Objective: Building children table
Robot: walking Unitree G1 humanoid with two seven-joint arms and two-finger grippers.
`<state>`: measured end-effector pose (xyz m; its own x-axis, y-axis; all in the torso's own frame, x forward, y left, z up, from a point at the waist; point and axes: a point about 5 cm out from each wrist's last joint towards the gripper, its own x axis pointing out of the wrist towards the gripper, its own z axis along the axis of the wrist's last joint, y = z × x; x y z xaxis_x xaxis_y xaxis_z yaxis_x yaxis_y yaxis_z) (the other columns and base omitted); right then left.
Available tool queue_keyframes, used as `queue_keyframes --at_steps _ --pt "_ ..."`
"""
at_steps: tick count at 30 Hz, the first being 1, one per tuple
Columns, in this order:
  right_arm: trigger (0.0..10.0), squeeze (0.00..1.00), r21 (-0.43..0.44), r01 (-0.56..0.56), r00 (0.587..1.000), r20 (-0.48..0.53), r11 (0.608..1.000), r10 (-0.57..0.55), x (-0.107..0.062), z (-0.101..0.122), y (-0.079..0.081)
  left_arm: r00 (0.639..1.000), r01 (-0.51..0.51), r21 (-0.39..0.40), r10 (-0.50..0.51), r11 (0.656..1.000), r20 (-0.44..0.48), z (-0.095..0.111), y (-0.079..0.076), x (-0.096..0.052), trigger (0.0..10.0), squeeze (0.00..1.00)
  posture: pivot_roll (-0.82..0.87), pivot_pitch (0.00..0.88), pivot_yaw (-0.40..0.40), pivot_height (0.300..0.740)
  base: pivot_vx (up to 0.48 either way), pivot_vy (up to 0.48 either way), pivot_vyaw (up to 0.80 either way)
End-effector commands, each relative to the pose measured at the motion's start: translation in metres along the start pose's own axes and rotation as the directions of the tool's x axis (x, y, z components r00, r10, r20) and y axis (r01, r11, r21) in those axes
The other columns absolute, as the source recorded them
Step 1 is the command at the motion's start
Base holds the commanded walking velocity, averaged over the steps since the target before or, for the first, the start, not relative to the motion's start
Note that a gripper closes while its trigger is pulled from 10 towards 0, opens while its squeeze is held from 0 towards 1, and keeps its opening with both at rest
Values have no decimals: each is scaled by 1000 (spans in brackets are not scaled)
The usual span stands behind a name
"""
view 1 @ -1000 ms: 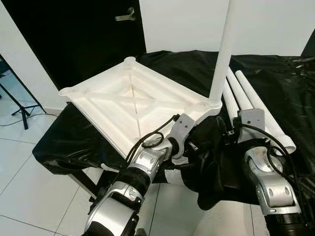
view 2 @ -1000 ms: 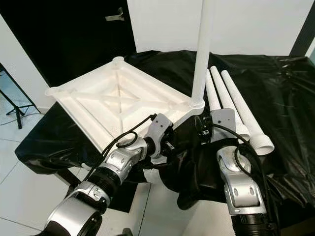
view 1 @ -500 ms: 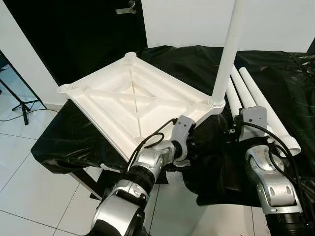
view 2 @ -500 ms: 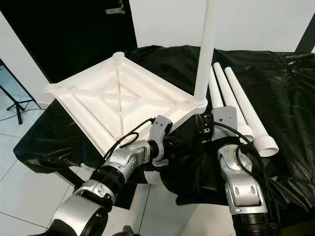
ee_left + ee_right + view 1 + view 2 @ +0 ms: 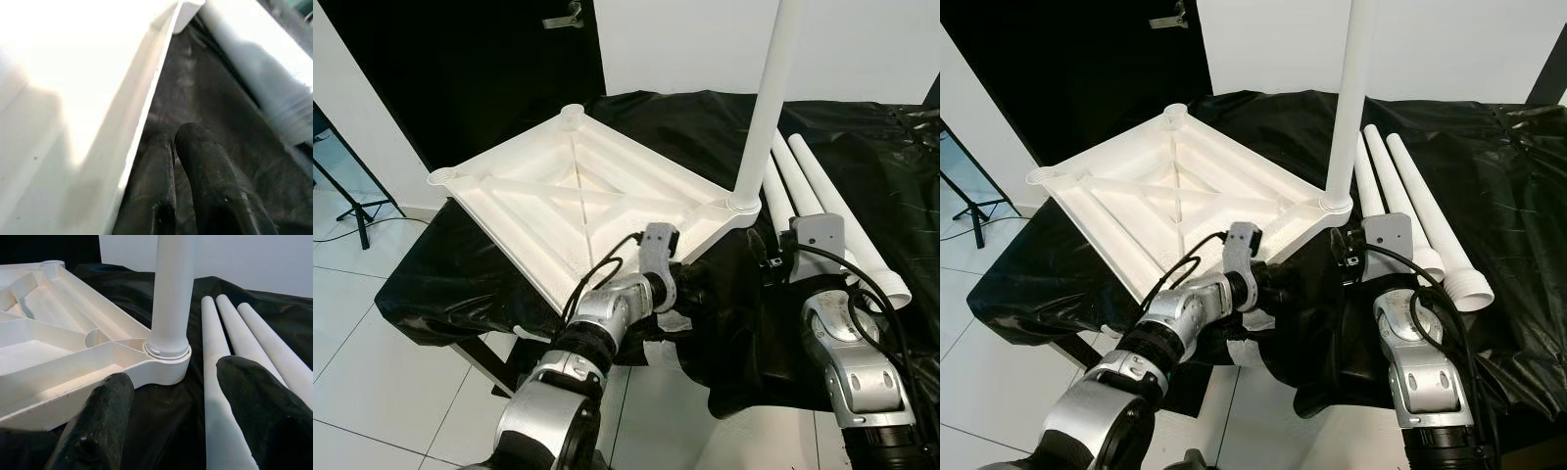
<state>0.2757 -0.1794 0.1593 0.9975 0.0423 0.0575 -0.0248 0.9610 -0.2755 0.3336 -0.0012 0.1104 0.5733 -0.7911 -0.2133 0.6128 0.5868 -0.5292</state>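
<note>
Tabletop (image 5: 578,211), white plastic, is lying upside down on the counter (image 5: 901,186), its ribbed underside and diagonal braces facing up. The counter is wearing a black sheet (image 5: 1489,137) that is draping over the near edge.

Fitted leg (image 5: 766,108), a white tube, is standing upright in the corner socket (image 5: 166,363) nearest the right arm. Two further sockets are showing at the far corner and the left corner of the tabletop.

Loose legs (image 5: 1408,217), three white tubes, are lying side by side on the sheet just beside the fitted leg, their threaded ends pointing toward the robot.

Left gripper (image 5: 178,147) is reaching along the near edge of the tabletop, fingers (image 5: 205,166) pressed together with nothing between them, hovering over the black sheet beside the white rim.

Right gripper (image 5: 171,396) is hovering low over the sheet near the fitted leg's socket, fingers (image 5: 105,416) spread wide apart and holding nothing; the socket and the nearest loose leg are sitting in front of the gap.
</note>
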Motion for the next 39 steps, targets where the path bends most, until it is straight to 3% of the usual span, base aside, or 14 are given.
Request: queue_keyframes --at_steps 1,6,10,15,16,17,18,21,22,23,24,29,35,39 --pt "10000 0 -8 -6 1000 -8 1000 5 -2 0 1 989 132 -57 -128 990 69 7 -56 32 10000 0 72 0 75 740 0 0 0" --pt "10000 0 -6 -4 1000 -10 1000 4 -2 -1 1 987 109 -62 -101 992 124 16 -50 29 10000 0 72 0 77 740 0 0 0" --pt "10000 0 -3 -2 1000 -21 1000 2 -4 -4 2 972 169 149 -190 974 136 30 -44 11 10000 0 79 0 75 740 0 0 0" --pt "10000 0 -3 -2 1000 -23 1000 2 -5 -5 2 965 200 189 -226 961 130 32 -45 6 10000 0 79 0 75 740 0 0 0" --pt "10000 0 -3 -3 1000 -25 1000 2 -5 -5 2 958 228 216 -258 949 123 33 -45 0 10000 471 85 0 74 740 0 0 0" --pt "10000 0 -3 -3 1000 -25 1000 2 -5 -5 2 958 228 216 -258 949 123 33 -45 0 10000 471 85 0 74 740 0 0 0" --pt "10000 0 -1 -5 1000 -27 1000 5 -4 -6 3 954 245 264 -281 933 107 34 -44 -6 10000 1000 94 0 70 740 0 0 0" --pt "10000 0 1 -8 1000 -28 1000 8 -4 -6 3 955 247 308 -285 919 84 34 -43 -10 10000 1000 99 0 68 740 0 0 0" --pt "10000 0 1 -11 1000 -28 1000 11 -3 -6 4 963 240 366 -268 899 28 29 -40 -13 10000 710 102 0 65 740 0 0 0" --pt "10000 0 1 -11 1000 -28 1000 11 -3 -6 4 963 240 366 -268 899 28 29 -40 -13 10000 710 102 0 65 740 0 0 0" --pt "10000 0 2 -14 1000 -28 1000 14 -2 -6 4 961 263 393 -275 881 -27 21 -36 -15 10000 0 102 0 65 740 0 0 0" --pt "10000 0 2 -16 1000 -27 1000 16 -2 -6 4 971 238 422 -222 875 -88 5 -21 -18 10000 0 99 0 65 740 0 0 0" --pt "10000 0 2 -16 999 -29 1000 16 -3 -6 4 995 74 497 -32 865 -93 -4 8 -23 10000 0 100 0 62 740 0 0 0" --pt "10000 0 2 -16 999 -29 1000 16 -3 -6 4 994 36 521 24 853 -109 -6 15 -26 10000 0 101 0 61 740 0 0 0"
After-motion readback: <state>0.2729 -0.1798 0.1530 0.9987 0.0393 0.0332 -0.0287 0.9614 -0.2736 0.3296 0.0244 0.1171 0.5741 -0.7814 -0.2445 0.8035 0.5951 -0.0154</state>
